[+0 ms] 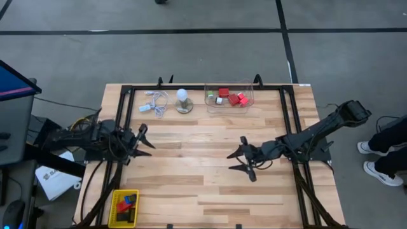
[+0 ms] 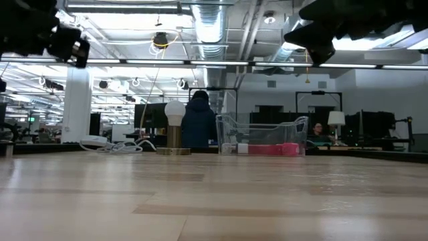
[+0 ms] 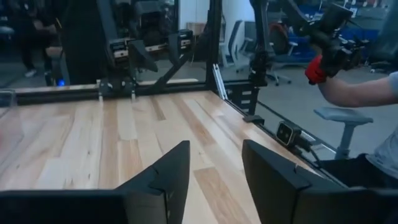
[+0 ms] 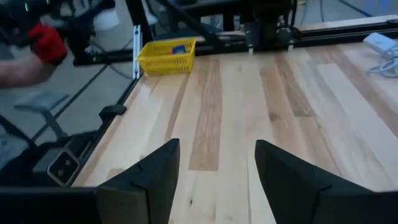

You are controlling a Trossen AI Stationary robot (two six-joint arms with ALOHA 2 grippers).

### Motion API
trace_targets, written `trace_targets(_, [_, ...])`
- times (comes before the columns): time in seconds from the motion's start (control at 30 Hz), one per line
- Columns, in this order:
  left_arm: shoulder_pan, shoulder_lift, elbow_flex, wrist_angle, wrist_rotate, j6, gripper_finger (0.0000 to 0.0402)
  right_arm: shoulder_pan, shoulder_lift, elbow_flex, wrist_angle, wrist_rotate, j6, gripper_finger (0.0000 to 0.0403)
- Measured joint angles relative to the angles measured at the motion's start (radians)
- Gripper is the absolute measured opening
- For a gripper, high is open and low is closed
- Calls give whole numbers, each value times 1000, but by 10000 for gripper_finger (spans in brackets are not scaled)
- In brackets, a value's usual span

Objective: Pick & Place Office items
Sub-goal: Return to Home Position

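The office items are small flat blocks. Red, white and green ones lie in a clear bin (image 1: 229, 97) at the table's far edge, also seen in the low view as the clear bin (image 2: 262, 137). Red, blue and black ones lie in a yellow basket (image 1: 123, 208) at the near left corner, which the right wrist view shows as the yellow basket (image 4: 166, 55). My left gripper (image 1: 141, 140) hovers open over the table's left part, holding nothing. My right gripper (image 1: 240, 159) hovers open right of the middle, holding nothing. Both wrist views show bare wood between the fingers.
A white bulb on a round base (image 1: 183, 100) and a white coiled cable with adapter (image 1: 156, 102) sit at the far edge, left of the clear bin. A person's feet (image 1: 375, 159) stand beyond the table's right side. Bare wood lies across the table's middle.
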Motion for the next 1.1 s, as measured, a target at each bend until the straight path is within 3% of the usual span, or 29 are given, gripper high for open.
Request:
trace_targets(0.07, [0, -70, -46, -16, 2, 1, 137, 8, 0, -13, 34, 13, 12, 202])
trace_targets(0.4, [0, -42, -93, 82, 57, 40, 115, -6, -4, -96, 128, 35, 4, 202])
trace_targets(0.57, [0, -12, -114, 153, 48, 41, 108, 2, -6, -242, 361, 32, 13, 202])
trace_targets(0.77, [0, 109, -119, 163, 7, 23, 107, 12, 29, -461, 596, 37, 147, 197])
trace_targets(0.87, [0, 164, -121, 173, -7, 9, 107, -23, 76, -486, 737, 27, 112, 193])
trace_targets(0.93, [0, 191, -133, 224, -8, -11, 106, -79, 107, -480, 807, -51, 27, 192])
trace_targets(1.1, [-1, 236, -135, 324, -9, -19, 106, -325, 127, -501, 901, -377, -48, 192])
